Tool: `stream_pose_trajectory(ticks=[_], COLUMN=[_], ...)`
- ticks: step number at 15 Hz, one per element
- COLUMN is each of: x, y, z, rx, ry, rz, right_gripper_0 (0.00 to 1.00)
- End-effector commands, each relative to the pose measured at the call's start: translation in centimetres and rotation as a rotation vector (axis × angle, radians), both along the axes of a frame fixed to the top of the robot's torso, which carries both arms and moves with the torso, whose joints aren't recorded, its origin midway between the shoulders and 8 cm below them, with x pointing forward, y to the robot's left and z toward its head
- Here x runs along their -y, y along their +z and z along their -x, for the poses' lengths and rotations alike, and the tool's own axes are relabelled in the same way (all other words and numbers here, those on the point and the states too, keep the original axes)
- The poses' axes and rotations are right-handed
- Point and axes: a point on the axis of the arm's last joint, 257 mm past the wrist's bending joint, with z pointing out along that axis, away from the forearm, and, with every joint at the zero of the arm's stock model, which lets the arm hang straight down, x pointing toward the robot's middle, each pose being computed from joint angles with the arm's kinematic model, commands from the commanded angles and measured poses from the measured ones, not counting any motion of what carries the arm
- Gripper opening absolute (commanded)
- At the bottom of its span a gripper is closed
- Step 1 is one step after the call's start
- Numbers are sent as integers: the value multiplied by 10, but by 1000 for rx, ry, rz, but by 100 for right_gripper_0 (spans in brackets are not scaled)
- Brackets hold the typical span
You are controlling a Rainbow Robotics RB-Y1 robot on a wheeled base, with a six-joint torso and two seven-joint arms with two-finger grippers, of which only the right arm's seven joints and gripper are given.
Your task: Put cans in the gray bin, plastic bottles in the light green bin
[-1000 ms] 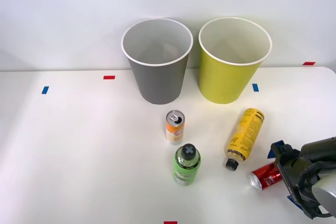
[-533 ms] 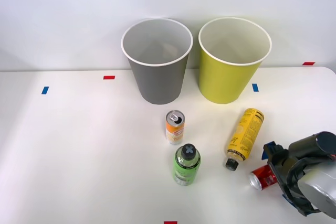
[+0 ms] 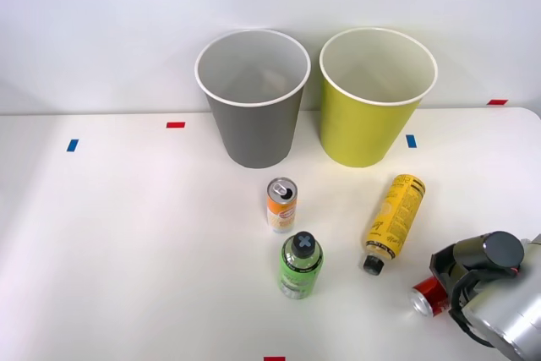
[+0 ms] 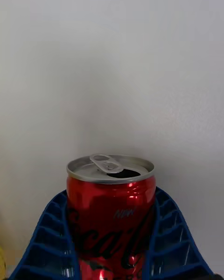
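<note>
While the red can (image 4: 111, 210) lies on its side at the lower right of the front view, the right gripper (image 4: 111, 242) has its two blue ribbed fingers (image 4: 49, 235) pressed against either flank of the can's body, so the claw reads as closed on it. In the front view the wrist (image 3: 490, 281) covers most of that can, leaving only its silver end and a red strip (image 3: 429, 295) showing on the white table (image 3: 127, 234).

The orange and white can (image 3: 281, 203) stands upright at centre, the green bottle (image 3: 301, 265) just below it, and the yellow bottle (image 3: 393, 220) lies tilted to the right of centre. The gray bin (image 3: 253, 97) sits upper centre, with the light green bin (image 3: 376, 95) beside it to the right.

The risk is slip: the can is smooth and round, held near its top end, so it could rotate or slide out during the lift. The yellow bottle's cap lies close to the can, and a careless swing could knock it rolling. The two bins stand side by side, so a drop into the wrong one is possible.

Compared with a second ago, the wrist has moved in over the can and hides more of it; the can has shifted slightly lower and rightward.
</note>
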Motion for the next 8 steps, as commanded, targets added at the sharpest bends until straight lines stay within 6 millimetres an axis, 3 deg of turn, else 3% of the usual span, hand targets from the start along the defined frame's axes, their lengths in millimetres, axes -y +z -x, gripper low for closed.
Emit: stream_pose_trajectory(ticks=[1, 4, 8], x=[9, 20, 28], y=[3, 31, 83], z=[-1, -1, -10], rx=[18, 86, 213], ry=[80, 195, 384], rz=[105, 260, 502], right_gripper_0=[0, 0, 0])
